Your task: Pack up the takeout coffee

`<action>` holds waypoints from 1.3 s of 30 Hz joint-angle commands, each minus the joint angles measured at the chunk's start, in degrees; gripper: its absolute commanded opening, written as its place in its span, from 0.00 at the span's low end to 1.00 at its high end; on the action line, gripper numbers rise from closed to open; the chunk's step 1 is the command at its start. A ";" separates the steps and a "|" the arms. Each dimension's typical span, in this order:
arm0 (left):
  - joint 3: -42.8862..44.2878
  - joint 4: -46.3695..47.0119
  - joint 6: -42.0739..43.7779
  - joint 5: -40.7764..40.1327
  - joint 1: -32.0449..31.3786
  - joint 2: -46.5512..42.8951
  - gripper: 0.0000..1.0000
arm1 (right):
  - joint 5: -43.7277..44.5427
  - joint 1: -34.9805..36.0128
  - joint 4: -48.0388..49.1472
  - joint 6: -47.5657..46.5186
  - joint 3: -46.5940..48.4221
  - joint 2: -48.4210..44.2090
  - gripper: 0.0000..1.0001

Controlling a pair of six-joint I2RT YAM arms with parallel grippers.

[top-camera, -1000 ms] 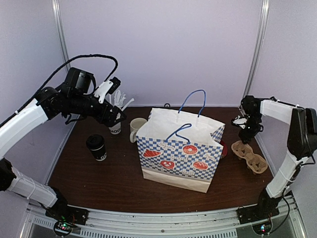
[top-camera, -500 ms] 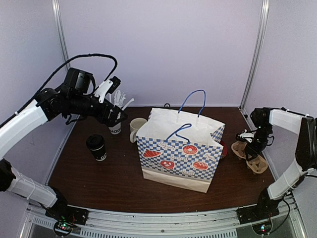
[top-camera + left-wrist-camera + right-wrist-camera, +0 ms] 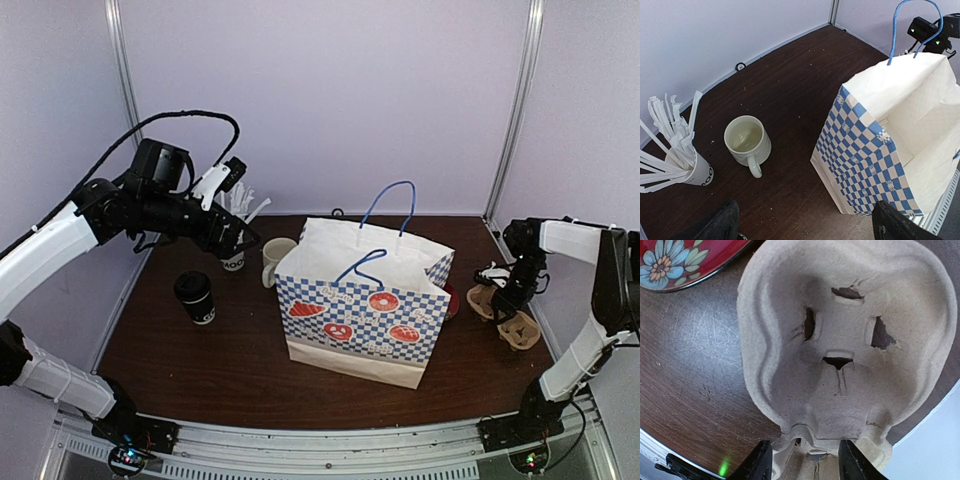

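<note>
Toward the near right of the worktop [image 3: 200,370], my right tool [image 3: 805,462] has just dropped onto the moulded pulp cup carrier [image 3: 840,340]. Its fingers are half closed astride the rough, fibrous rim; whether they pinch it yet I cannot tell. I judge the carrier comes first. Left of the checked paper bag [image 3: 365,310], the takeout coffee [image 3: 196,297], a black-lidded paper cup, stands upright and untouched. Farther back, my left tool [image 3: 807,225] hangs wide open and empty above the glazed mug [image 3: 746,140] and the cup of straws [image 3: 695,172].
</note>
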 commanded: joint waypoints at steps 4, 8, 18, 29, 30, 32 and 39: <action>0.12 2.54 -0.08 2.36 -0.32 0.73 0.95 | 0.40 -1.19 -0.29 -0.92 2.83 -0.65 0.48; 0.33 2.66 0.28 3.82 -0.32 1.45 0.93 | 1.23 -2.02 -0.46 -1.30 3.44 -0.48 0.48; 0.18 2.54 0.44 4.25 -0.32 1.67 0.91 | -0.22 -3.10 -0.20 -1.56 3.85 2.93 0.45; 0.06 2.30 0.37 4.18 -0.32 1.89 0.91 | -0.52 -3.19 0.11 -1.50 3.83 4.91 0.44; 0.07 2.30 0.37 4.21 -0.32 1.92 0.91 | -0.59 -3.19 0.05 -1.57 3.83 5.03 0.43; 0.08 2.25 0.37 4.23 -0.32 2.07 0.91 | -0.83 -3.19 -0.06 -1.58 3.77 5.14 0.39; 0.16 2.29 0.29 4.34 -0.32 2.02 0.91 | -0.86 -3.19 0.09 -1.35 3.39 4.31 0.30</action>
